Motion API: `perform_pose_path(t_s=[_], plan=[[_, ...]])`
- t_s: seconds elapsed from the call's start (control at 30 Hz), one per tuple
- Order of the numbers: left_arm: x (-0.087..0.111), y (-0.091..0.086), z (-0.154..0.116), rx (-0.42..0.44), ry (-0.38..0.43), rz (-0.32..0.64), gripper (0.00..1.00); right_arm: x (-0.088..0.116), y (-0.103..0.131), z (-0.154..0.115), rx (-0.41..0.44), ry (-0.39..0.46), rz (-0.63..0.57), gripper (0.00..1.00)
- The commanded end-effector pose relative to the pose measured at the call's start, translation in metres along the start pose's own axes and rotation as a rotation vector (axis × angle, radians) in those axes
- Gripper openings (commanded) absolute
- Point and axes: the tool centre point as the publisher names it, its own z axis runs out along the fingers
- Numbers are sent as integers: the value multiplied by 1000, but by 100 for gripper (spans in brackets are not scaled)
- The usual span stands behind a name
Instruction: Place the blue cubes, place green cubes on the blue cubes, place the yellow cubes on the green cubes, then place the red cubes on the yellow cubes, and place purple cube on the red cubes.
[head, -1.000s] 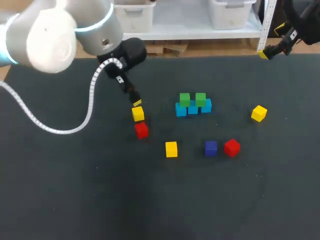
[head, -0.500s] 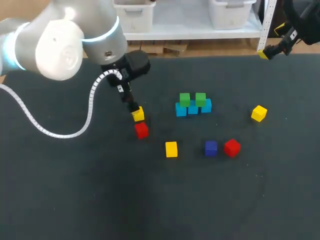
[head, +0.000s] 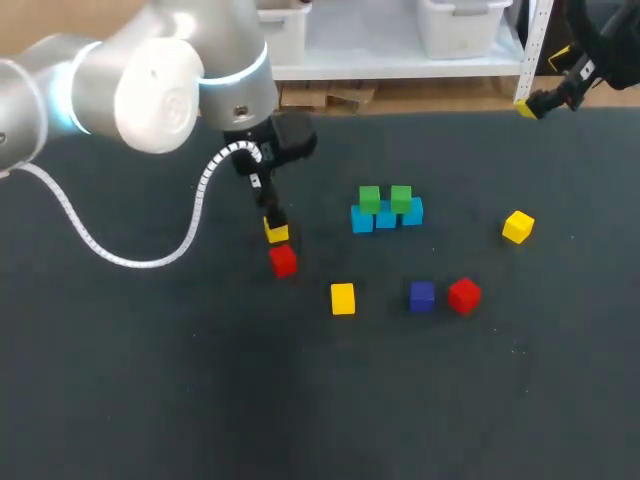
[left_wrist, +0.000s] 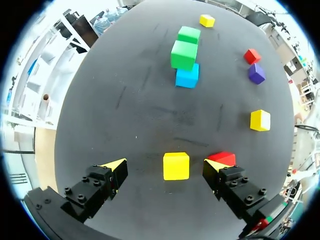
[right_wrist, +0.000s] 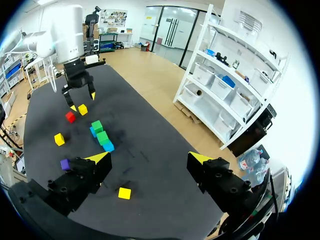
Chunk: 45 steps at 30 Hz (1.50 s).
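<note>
My left claw spread, straddling yellow cube. Red cube just beside one finger: I judge closing could clip it, skew grasp. Right claw spread, empty.

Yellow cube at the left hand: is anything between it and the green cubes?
Nothing visible. Only bare table lies between the yellow cube, inside the open left hand, and the green cubes. A red cube sits beside the hand, off that line.

My grey-and-white left arm comes in from the left, its black, yellow-tipped left gripper pointing downward with fingers spread wide. My dark right arm sits at the far right corner, its right gripper likewise spread.
</note>
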Motion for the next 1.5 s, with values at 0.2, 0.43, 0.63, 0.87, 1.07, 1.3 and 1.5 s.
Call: perform_pose_path(t_s=[0.2, 0.43, 0.63, 0.87, 1.07, 1.3, 1.5], plan=[[8, 5, 9, 8, 12, -5, 100, 0, 0, 0, 0, 0, 0, 100], [9, 3, 12, -2, 18, 1, 45, 0, 0, 0, 0, 0, 0, 100], [7, 2, 12, -2, 13, -6, 0, 0, 0, 0, 0, 0, 0, 100], [3, 3, -3, -20, -3, -7, 0, 0, 0, 0, 0, 0, 0, 100], [2, 4, -10, -40, -3, 9, 0, 0, 0, 0, 0, 0, 0, 100], [0, 3, -13, -93, 3, 18, 0, 0, 0, 0, 0, 0, 0, 100], [3, 7, -2, -141, 28, 9, 0, 0, 0, 0, 0, 0, 0, 100]])
